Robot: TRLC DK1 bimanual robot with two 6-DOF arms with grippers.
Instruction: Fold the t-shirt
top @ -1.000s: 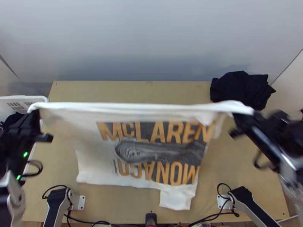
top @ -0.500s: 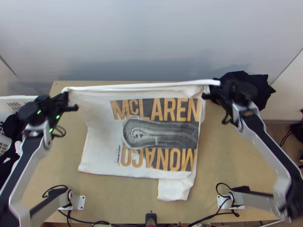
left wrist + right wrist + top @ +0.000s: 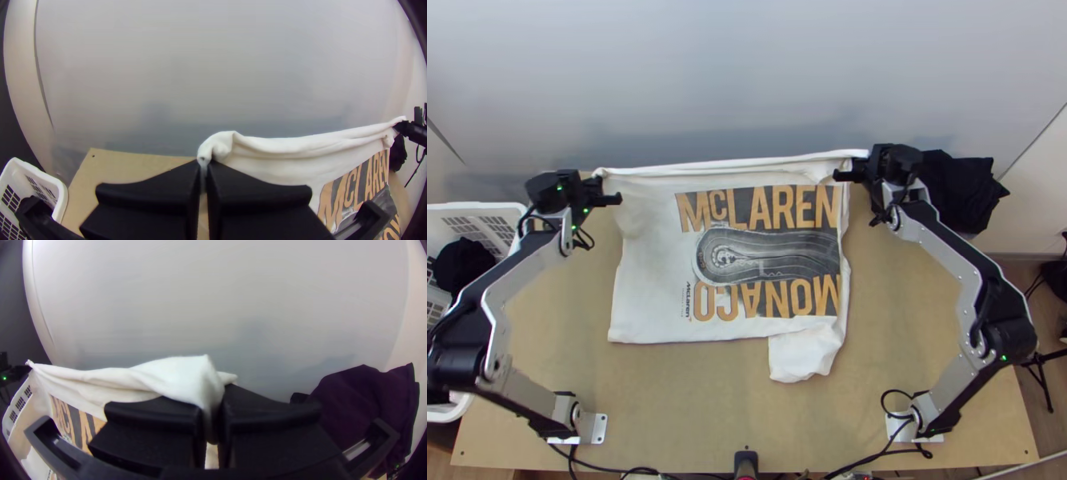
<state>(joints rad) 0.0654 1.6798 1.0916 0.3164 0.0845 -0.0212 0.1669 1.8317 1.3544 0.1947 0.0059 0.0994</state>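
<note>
Well, the biggest thing you have before you is the pale wall, spanning the upper part of the frame, with the light wooden tabletop below it. Your left arm bends up the left side of the frame from its base at lower left, and your right arm does the same on the right.

Between them you have the T-shirt, white, its printed face toward you, in the middle of the frame. Its upper edge is gathered into a thick, slightly sagging band strung from one hand to the other, and you can see that band raised in both wrist views. The body below is spread fairly smooth, with soft creases near the upper left and the right edge.

At the left edge of the frame you have a white basket, and at upper right a bundle of dark cloth, just beside and partly behind your right hand. That hand is closed, its fingers pinching a bunched fold at the shirt's upper right corner. Your left hand is closed too, its fingers pressed nearly together on the upper left corner.

Smaller again, a plain white flap sticks out below the shirt's lower right part, and you have a black cloth in the basket
</note>
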